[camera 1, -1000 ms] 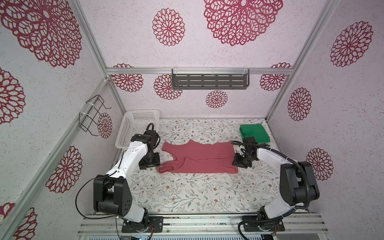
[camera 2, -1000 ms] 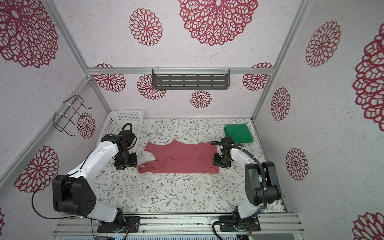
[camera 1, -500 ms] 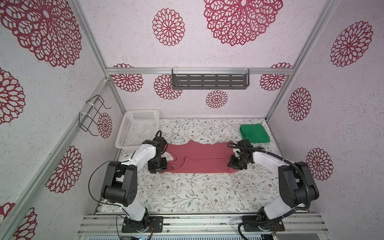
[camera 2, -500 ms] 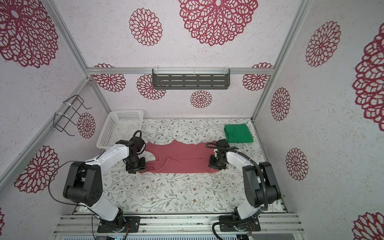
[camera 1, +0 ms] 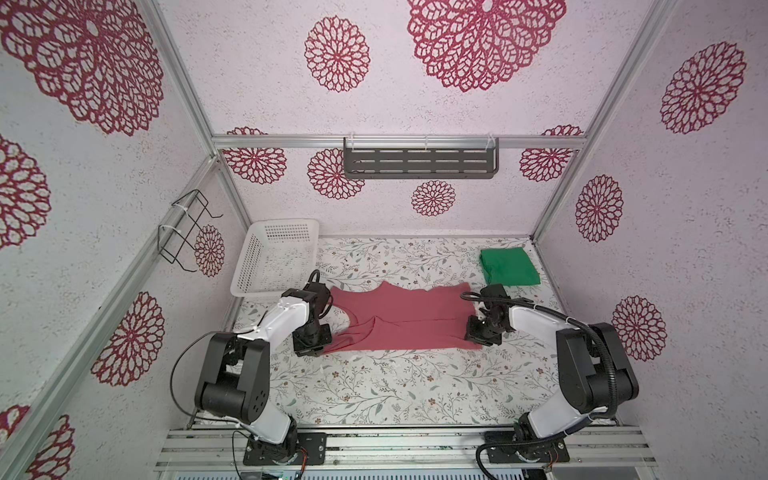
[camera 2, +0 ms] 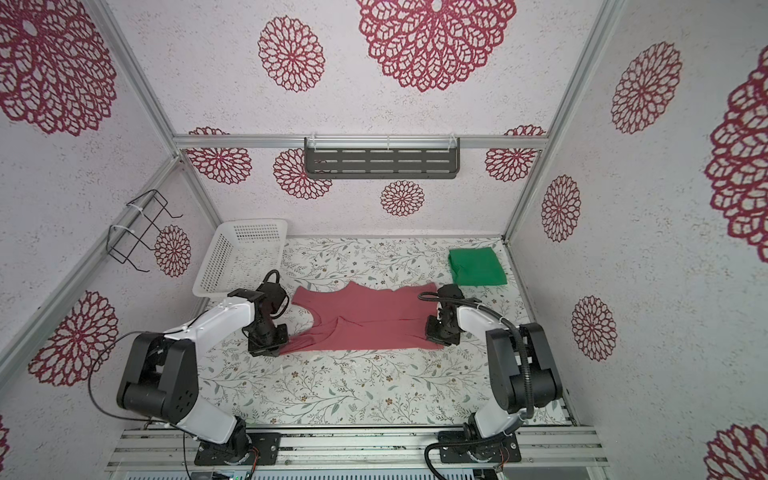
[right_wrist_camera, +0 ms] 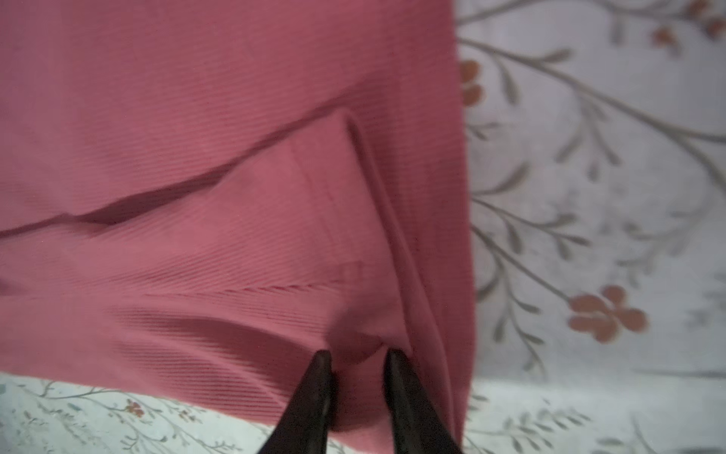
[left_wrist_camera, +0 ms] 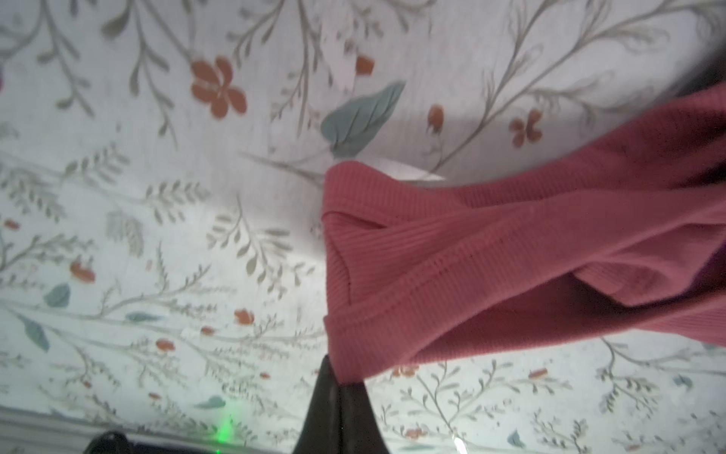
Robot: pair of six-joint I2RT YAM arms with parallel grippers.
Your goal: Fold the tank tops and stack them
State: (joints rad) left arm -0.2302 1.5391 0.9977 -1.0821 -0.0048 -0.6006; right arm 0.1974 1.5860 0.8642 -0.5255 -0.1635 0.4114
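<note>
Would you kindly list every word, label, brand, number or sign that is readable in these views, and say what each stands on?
None: no text is readable anywhere.
The pink top, green top, basket and shelf show no print or label.
The tablecloth and walls carry only floral patterns.

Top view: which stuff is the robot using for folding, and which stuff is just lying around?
For the job:
- pink tank top, pinched by the left gripper and the right gripper
- green tank top, folded at the back right

Just lying about:
- white basket
- grey shelf on the back wall
- wire rack on the left wall
</note>
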